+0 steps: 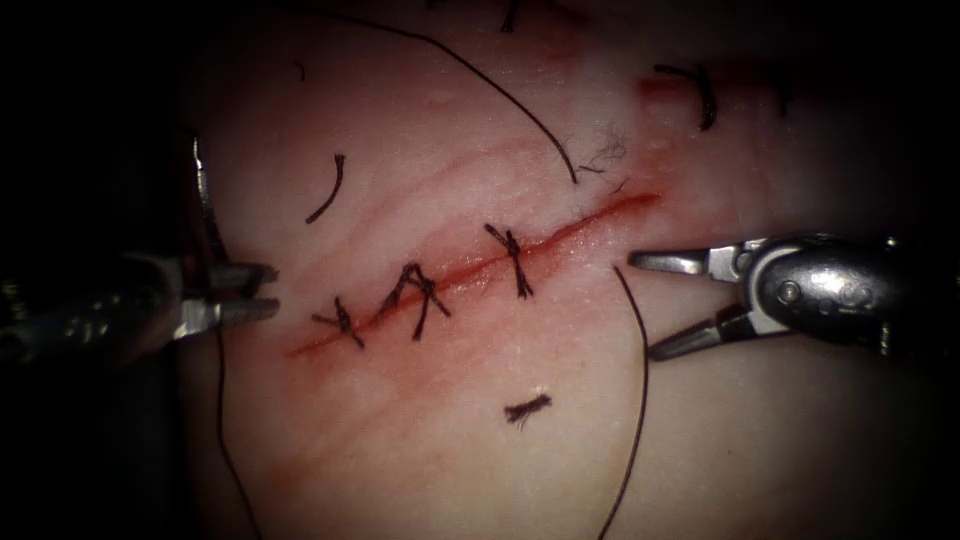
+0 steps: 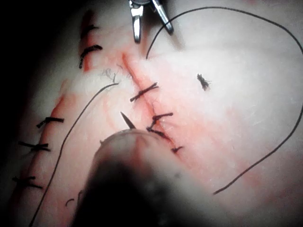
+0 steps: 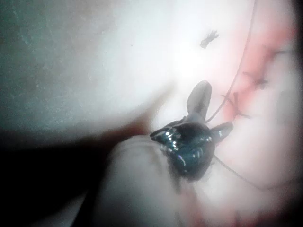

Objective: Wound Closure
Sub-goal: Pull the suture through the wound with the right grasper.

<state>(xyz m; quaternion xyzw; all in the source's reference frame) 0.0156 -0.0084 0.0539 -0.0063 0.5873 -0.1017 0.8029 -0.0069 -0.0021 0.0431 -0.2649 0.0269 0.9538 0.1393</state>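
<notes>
Jaws of the right tool (image 1: pixel 648 306) stand spread wide and hold nothing; its tip sits right of the cut (image 1: pixel 480 268), near the cut's upper end. Jaws of the left tool (image 1: pixel 268 291) lie nearly pressed together at the tissue's left edge, level with the cut's lower end. The needle (image 1: pixel 205 205) appears as a thin bright curve rising from those jaws, outside the tissue (image 1: pixel 760 440); the exact grip point along its curve cannot be made out. In the left wrist view a sharp point, seemingly the needle tip, juts from beyond the blurred tool body.

Three tied stitches (image 1: pixel 415 293) cross the cut, with red fluid (image 1: pixel 400 360) staining the tissue around them. One run of thread (image 1: pixel 636 400) starts beside the right tool's upper jaw and passes down to the lower edge. Another run arcs from above down to the cut's upper end. A third hangs below the left tool. A cut end of thread (image 1: pixel 527 408) lies loose below the cut, another (image 1: pixel 327 190) to its upper left.
</notes>
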